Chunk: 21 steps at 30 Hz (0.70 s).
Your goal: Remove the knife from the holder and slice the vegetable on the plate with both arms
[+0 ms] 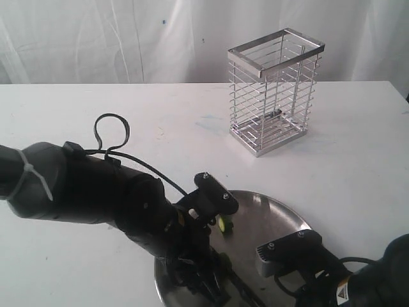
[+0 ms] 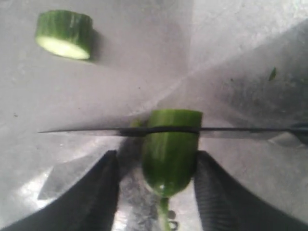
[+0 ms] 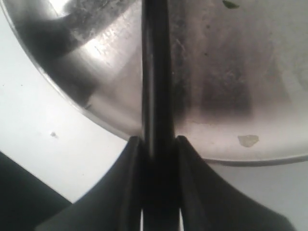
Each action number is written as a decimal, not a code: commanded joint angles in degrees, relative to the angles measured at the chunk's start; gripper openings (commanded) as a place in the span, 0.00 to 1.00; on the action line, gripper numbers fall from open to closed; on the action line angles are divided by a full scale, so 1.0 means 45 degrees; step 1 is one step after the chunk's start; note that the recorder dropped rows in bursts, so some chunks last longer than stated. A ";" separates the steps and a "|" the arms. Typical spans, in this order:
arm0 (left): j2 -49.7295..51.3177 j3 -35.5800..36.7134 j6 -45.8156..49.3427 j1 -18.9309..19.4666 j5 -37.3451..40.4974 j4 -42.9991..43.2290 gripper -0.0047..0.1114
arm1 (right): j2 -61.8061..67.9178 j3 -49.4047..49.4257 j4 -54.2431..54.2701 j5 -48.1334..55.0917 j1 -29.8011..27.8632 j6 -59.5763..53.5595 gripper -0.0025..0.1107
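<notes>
The vegetable (image 2: pixel 171 154), a dark-green cucumber piece with its stem toward the wrist, lies on the steel plate (image 2: pixel 144 57). My left gripper (image 2: pixel 156 156) is open around it. One finger (image 2: pixel 216 192) is against its side and the other finger (image 2: pixel 98 192) stands a small gap away. The knife's thin blade (image 2: pixel 96 131) lies across the cucumber's cut end. A cut round slice (image 2: pixel 64 34) rests farther off. My right gripper (image 3: pixel 158 139) is shut on the knife's black handle (image 3: pixel 156 72) over the plate's rim (image 3: pixel 110 120). The holder (image 1: pixel 275 89) stands with no knife in it.
The chrome wire holder is at the back right of the white table (image 1: pixel 77 115), well away from the plate (image 1: pixel 275 217). My left arm (image 1: pixel 128 204) with its cable loop covers the plate's left part. My right arm (image 1: pixel 377 275) comes in at the lower right corner.
</notes>
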 commanded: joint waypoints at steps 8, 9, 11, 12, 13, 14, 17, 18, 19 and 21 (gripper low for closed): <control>0.0036 0.0075 -0.2430 -0.0034 -0.0726 -0.0198 0.12 | 0.0076 -0.0172 -0.1088 0.1027 0.0014 -0.0207 0.02; -0.0034 0.0075 -0.2602 -0.0034 -0.0726 -0.0198 0.12 | 0.0076 -0.0298 -0.1268 0.1173 0.0014 -0.0178 0.02; -0.0236 0.0020 -0.2748 -0.0034 -0.0726 -0.0198 0.12 | 0.0076 -0.0543 -0.1652 0.1361 0.0014 -0.0058 0.02; -0.0390 -0.0036 -0.2748 -0.0034 -0.0684 -0.0198 0.12 | 0.0076 -0.0666 -0.1781 0.1405 0.0014 -0.0058 0.02; -0.0515 -0.0104 -0.2748 -0.0034 -0.0624 -0.0198 0.12 | 0.0076 -0.0771 -0.1957 0.1406 0.0014 0.0058 0.02; -0.0679 -0.0166 -0.2748 -0.0034 -0.0623 -0.0198 0.12 | 0.0100 -0.0883 -0.2087 0.1473 0.0014 0.0153 0.02; -0.1056 -0.0359 -0.2748 -0.0034 -0.0359 -0.0198 0.12 | 0.0161 -0.1173 -0.2574 0.1657 0.0014 0.0415 0.02; -0.1129 -0.0380 -0.2748 -0.0034 -0.0328 -0.0198 0.12 | 0.0192 -0.1282 -0.2639 0.1752 0.0014 0.0410 0.02; -0.1204 -0.0380 -0.2748 -0.0034 -0.0328 -0.0217 0.12 | 0.0245 -0.1393 -0.2696 0.1776 0.0014 0.0410 0.02; -0.1230 -0.0380 -0.2779 -0.0034 -0.0137 -0.0217 0.12 | 0.0359 -0.1579 -0.2696 0.1809 0.0014 0.0410 0.02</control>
